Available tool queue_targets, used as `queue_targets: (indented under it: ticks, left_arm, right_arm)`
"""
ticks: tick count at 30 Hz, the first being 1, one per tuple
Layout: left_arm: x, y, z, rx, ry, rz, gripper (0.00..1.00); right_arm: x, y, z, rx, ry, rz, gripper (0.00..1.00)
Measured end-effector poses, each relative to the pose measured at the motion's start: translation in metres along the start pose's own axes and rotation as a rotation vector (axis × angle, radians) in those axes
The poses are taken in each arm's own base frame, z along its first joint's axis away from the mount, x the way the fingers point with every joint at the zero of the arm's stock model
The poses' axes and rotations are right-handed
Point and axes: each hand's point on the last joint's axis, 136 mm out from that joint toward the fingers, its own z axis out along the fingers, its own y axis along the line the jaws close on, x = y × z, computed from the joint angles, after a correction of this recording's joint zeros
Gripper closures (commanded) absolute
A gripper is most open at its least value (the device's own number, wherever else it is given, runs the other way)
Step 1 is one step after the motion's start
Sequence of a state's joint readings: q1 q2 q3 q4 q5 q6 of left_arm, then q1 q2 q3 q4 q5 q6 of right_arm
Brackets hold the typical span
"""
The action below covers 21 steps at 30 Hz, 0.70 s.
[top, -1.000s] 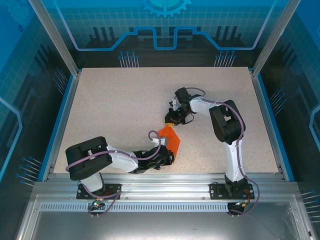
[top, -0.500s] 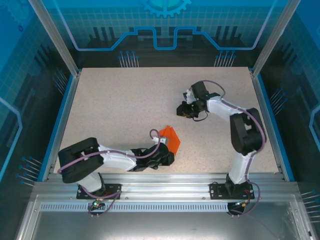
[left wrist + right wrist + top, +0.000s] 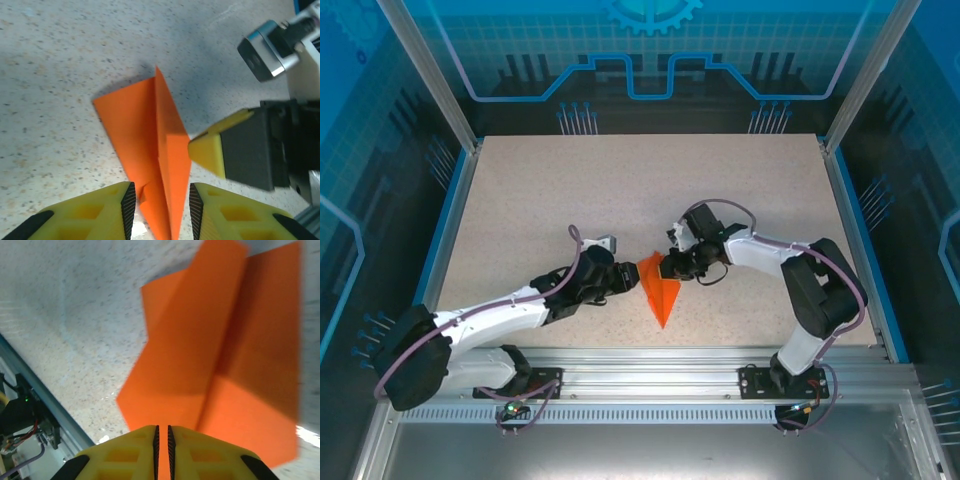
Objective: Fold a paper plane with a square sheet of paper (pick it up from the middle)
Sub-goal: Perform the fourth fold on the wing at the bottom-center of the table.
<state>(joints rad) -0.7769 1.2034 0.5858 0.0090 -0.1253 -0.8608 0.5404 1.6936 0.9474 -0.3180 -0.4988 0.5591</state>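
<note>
The square sheet of paper [image 3: 660, 297] is bright orange and folded into a narrow pointed shape with a centre crease, its tip toward the near edge. My right gripper [image 3: 671, 266] is over its wide far end. In the right wrist view the jaws of that gripper [image 3: 162, 432] stand almost together with the orange paper [image 3: 210, 350] lying beneath them. My left gripper [image 3: 631, 277] is at the paper's left side. In the left wrist view it [image 3: 159, 200] is open, and the paper [image 3: 150, 135] runs between its pads without touching them. A yellow fingertip of the right gripper [image 3: 207, 150] shows at the paper's edge.
The speckled table [image 3: 560, 190] has free room on the far side and on the left. An aluminium rail [image 3: 640, 360] runs along the near edge, just below the paper's tip. Blue edging [image 3: 850, 230] borders the sides.
The left arm swung from the near edge up to the paper's left and opened. The right gripper came back from the far side and came over the paper nearly shut, which now points toward the near edge.
</note>
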Motion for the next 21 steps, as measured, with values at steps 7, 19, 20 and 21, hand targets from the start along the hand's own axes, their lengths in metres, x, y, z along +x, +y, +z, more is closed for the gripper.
queue_targets:
  ticks: [7, 19, 20, 21]
  left_arm:
    - [0.004, 0.0, 0.001, 0.017, 0.049, -0.011, 0.64]
    - [0.002, -0.006, 0.048, -0.016, 0.187, -0.1, 0.91]
    - [0.003, -0.007, 0.054, -0.022, 0.202, -0.107, 0.93]
    - [0.005, -0.007, 0.06, -0.027, 0.218, -0.115, 0.93]
  right_arm:
    - [0.008, -0.001, 0.021, -0.009, 0.036, 0.018, 0.86]
    - [0.018, -0.017, 0.044, -0.016, 0.069, 0.079, 0.87]
    - [0.018, -0.017, 0.044, -0.021, 0.062, 0.079, 0.87]
    - [0.018, -0.017, 0.044, -0.024, 0.056, 0.077, 0.87]
